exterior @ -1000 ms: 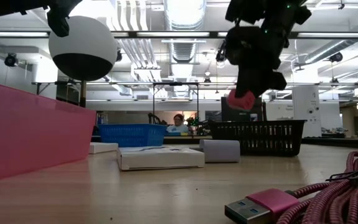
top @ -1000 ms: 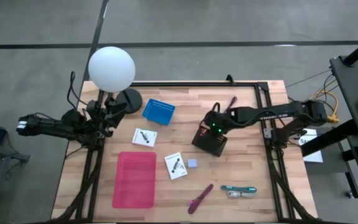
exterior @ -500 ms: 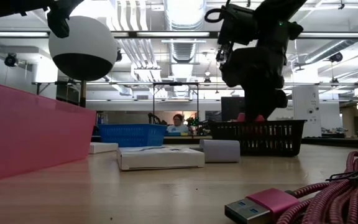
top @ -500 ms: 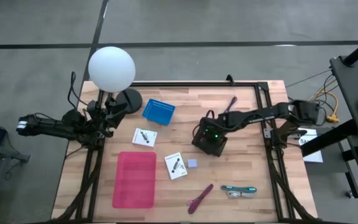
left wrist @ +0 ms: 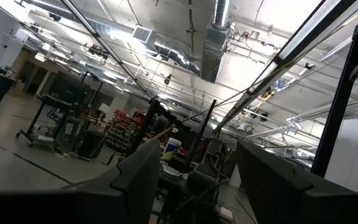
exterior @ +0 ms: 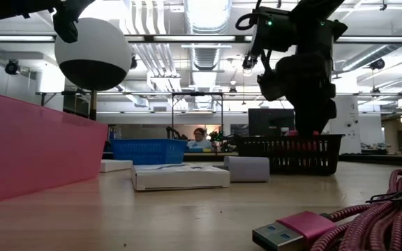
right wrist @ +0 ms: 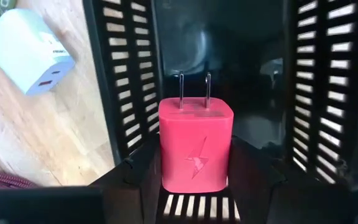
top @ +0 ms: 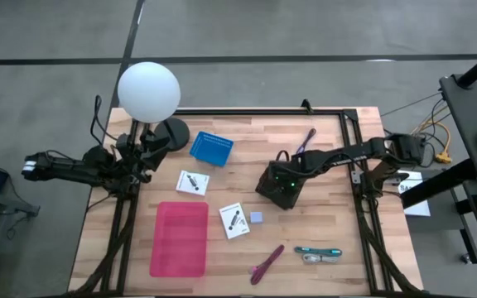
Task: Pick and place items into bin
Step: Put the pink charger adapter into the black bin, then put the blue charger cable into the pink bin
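Inside the black slatted bin [top: 278, 189] near the middle of the tabletop [top: 330, 223], the right claw [right wrist: 194, 163] reaches down and grips a pink charger block [right wrist: 195, 143] between its two dark fingers [right wrist: 137, 171], the block's metal prongs pointing away from the wrist toward the bin's floor. In the low view only a sliver of pink shows above the bin's rim, under the arm.

Outside the bin, a pale-blue charger cube [top: 257, 218] lies on the wood just beside a white card [top: 233, 220]; a second white card [top: 193, 182] sits near the blue basket [top: 212, 148]. A pink tray [top: 180, 238] lies toward the front edge, with a magenta cable [top: 267, 263] and a teal-handled tool [top: 317, 251] well apart from it. A purple pen [top: 306, 139] lies beyond the bin.

The left claw [left wrist: 191, 180] hangs off the tabletop's left side, fingers partly open and empty, beside a white globe lamp [top: 148, 90].
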